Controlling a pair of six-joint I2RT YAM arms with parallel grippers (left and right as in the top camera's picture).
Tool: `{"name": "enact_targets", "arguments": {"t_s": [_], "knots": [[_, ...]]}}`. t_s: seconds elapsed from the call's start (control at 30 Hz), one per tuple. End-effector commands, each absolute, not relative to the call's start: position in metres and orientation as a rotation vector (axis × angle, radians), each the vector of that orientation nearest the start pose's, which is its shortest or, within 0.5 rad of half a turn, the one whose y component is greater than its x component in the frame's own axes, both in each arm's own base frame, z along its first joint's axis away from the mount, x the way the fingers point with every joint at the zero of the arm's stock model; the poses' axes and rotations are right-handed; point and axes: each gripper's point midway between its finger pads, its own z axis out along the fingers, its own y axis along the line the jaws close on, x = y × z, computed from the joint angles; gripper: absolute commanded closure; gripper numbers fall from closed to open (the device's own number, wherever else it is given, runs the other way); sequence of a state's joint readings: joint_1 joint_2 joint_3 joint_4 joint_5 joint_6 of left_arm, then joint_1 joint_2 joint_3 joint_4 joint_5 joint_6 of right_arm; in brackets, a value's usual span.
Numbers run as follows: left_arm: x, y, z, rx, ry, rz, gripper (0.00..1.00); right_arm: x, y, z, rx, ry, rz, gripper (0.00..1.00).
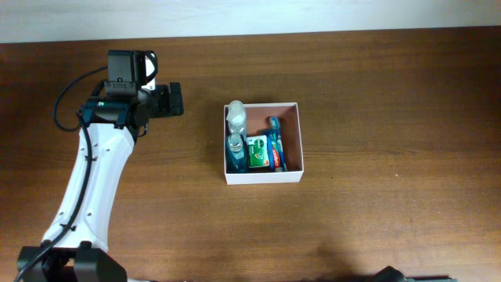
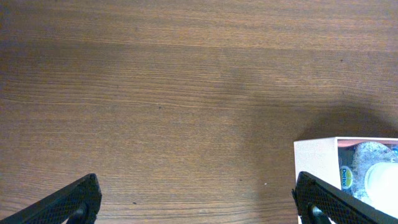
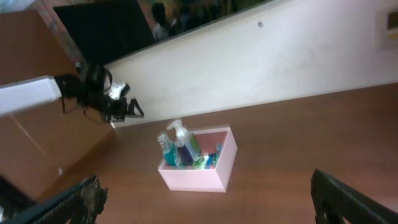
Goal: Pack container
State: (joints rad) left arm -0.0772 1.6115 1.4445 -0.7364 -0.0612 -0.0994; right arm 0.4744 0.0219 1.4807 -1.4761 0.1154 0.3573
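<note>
I am seeing container [image 1: 263,178] sitting mid-bench, toiletries [image 1: 254,145] packed inside. Left gripper [image 1: 178,99] hovering beside it, jaws apart, holding nothing; right gripper [image 3: 205,180] jaws apart, well away. Judging packing done: next, right gripper reaching toward container, avoiding walls.

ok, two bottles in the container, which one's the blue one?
The blue bottle next to the green box. The other, the clear bottle with a white top, sits in the far left corner of the container.
</note>
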Motion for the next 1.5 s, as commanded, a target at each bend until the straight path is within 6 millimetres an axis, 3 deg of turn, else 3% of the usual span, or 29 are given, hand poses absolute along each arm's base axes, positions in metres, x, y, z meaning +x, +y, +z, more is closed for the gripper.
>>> {"name": "enact_targets", "arguments": {"t_s": [0.0,0.17,0.3,0.47,0.67,0.83,1.13,1.47], "knots": [[0.434,-0.022,0.221,-0.073,2.425,-0.003,0.01,0.003,-0.016,0.365,-0.031,1.620,0.560,0.02],[0.434,-0.022,0.221,-0.073,2.425,-0.003,0.01,0.034,0.026,0.374,-0.172,1.569,0.641,0.02],[0.434,-0.022,0.221,-0.073,2.425,-0.003,0.01,0.060,0.055,0.369,-0.239,1.547,0.707,0.02],[0.434,-0.022,0.221,-0.073,2.425,-0.003,0.01,0.093,0.083,0.352,-0.284,1.537,0.752,0.02],[0.434,-0.022,0.221,-0.073,2.425,-0.003,0.01,0.115,0.108,0.345,-0.321,1.473,0.839,0.01],[0.434,-0.022,0.221,-0.073,2.425,-0.003,0.01,0.128,0.118,0.337,-0.340,1.432,0.857,0.02],[0.434,-0.022,0.221,-0.073,2.425,-0.003,0.01,0.152,0.130,0.295,-0.337,1.498,0.851,0.02],[0.434,-0.022,0.221,-0.073,2.425,-0.003,0.01,0.172,0.129,0.266,-0.254,1.544,0.837,0.02]]}}
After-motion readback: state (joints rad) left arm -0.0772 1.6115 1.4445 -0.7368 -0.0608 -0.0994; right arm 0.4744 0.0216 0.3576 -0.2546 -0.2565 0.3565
